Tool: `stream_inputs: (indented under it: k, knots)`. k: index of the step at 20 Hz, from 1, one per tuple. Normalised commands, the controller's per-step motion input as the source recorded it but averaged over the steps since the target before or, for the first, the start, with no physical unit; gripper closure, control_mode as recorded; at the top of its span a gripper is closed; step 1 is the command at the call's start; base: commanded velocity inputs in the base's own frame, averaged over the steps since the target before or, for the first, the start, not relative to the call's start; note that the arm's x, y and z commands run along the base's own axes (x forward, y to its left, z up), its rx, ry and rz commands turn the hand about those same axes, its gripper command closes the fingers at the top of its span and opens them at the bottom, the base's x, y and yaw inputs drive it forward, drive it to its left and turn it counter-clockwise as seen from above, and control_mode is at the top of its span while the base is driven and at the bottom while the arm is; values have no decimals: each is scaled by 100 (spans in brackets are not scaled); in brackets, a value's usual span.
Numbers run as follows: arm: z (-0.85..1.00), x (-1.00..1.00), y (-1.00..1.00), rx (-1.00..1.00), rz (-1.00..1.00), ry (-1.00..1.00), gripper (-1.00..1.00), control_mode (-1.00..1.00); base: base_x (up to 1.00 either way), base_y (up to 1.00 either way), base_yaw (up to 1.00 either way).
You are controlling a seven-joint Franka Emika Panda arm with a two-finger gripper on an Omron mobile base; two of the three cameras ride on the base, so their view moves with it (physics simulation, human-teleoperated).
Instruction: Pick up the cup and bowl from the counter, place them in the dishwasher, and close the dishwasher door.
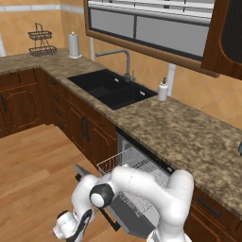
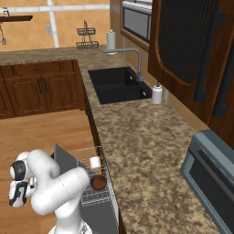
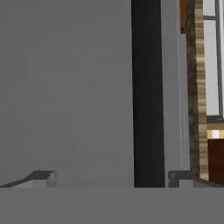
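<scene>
I can see the cup (image 2: 94,162) and the bowl (image 2: 98,183) sitting in the wire rack of the dishwasher (image 2: 93,183), the cup at about 12 o'clock from the bowl. So I think the loading is done and only the closing is left.

The dishwasher door (image 3: 65,87) is part way up, and my gripper (image 3: 109,177) faces its flat grey front, very near. The long dark handle (image 3: 148,87) runs between my two fingertips, which are spread wide and hold nothing.

I think the arm is down low so it can push the door from outside.

The counter (image 2: 146,151) edge is above the rack, and the wooden floor (image 1: 33,179) at 9 o'clock of the door is where the arm has room to swing.
</scene>
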Motion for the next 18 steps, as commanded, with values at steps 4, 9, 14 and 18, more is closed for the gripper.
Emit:
stream_inputs:
  k: [4, 9, 14, 18]
  knots:
    - [1, 24, -71, -19, -2, -10, -100, -100, 0, 0, 0]
    - [23, 32, -99, -16, -8, -10, -100, -100, 0, 0, 0]
    - [46, 55, -100, -9, -10, -4, -100, -100, 0, 0, 0]
    - [39, 75, -100, -1, -7, 0, -100, -100, 0, 0, 0]
